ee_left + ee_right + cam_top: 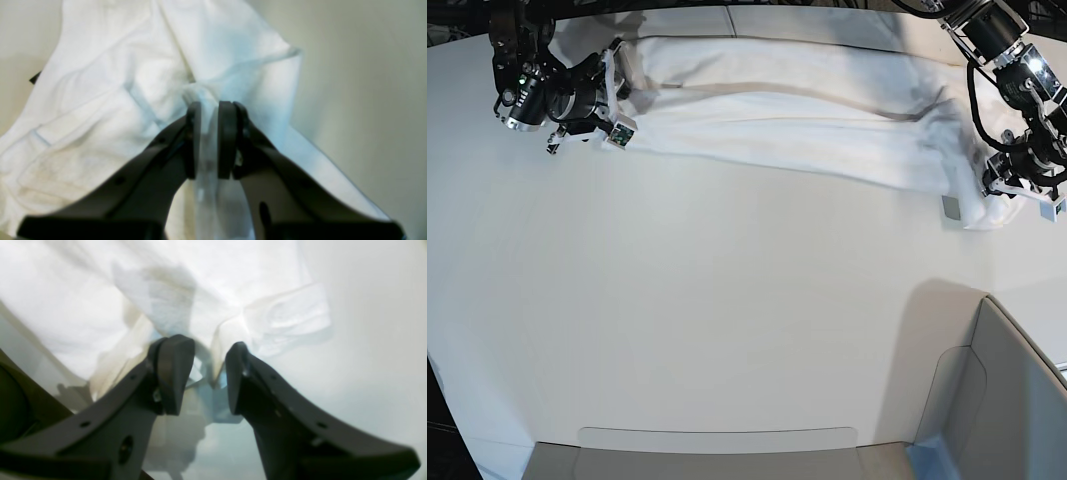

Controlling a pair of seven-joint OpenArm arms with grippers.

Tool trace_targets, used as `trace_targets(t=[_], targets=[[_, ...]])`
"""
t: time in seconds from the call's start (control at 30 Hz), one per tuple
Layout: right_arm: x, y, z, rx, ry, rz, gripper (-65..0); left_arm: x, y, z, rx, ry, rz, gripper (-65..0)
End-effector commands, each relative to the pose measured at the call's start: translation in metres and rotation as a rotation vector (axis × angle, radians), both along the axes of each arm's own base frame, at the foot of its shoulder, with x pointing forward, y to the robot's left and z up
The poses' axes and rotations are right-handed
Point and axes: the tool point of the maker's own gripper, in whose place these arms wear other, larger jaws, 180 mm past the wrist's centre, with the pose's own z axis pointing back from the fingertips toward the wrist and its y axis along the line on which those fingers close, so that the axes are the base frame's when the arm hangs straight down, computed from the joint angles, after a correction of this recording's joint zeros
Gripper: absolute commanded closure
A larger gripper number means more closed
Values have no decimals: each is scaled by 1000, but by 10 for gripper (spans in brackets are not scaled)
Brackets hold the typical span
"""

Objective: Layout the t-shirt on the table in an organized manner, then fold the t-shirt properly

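The white t-shirt (777, 110) lies stretched in a long crumpled band across the far side of the white table (727, 300). At the band's right end sits my left gripper (1017, 190). In the left wrist view its pads (227, 140) stand a narrow gap apart, so the left gripper (210, 110) is open, with a fold of the t-shirt (110, 100) still running between them. My right gripper (612, 100) is at the band's left end. In the right wrist view the right gripper (210, 353) is open over bunched cloth of the t-shirt (217, 280), a small fold lying loose between its fingers.
A grey bin-like panel (997, 400) rises at the table's near right corner. A grey strip (717, 455) runs along the near edge. Bare white tabletop spreads between the shirt and the near edge.
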Motion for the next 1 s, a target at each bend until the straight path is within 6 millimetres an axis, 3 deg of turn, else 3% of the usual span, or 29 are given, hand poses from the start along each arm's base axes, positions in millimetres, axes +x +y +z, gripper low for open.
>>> trace_targets(t=[0.0, 0.17, 0.4, 0.5, 0.67, 0.87, 0.97], targets=[[3, -1, 5, -2, -20, 16, -216, 6, 10, 14, 29, -32, 9, -106], [3, -2, 5, -4, -20, 16, -216, 4, 13, 13, -7, -25, 95, -106], [3, -2, 5, -4, -20, 16, -216, 12, 8, 16, -14, -43, 82, -109], [3, -2, 5, -7, -20, 17, -216, 32, -8, 19, -10, -53, 19, -110], [3, -2, 5, -4, -20, 16, -216, 47, -30, 3, 1, -34, -61, -110], [2, -3, 5, -10, -18, 18, -216, 48, -24, -9, -2, -39, -25, -110], [2, -3, 5, -10, -18, 18, -216, 46, -11, -7, 48, -40, -12, -110]])
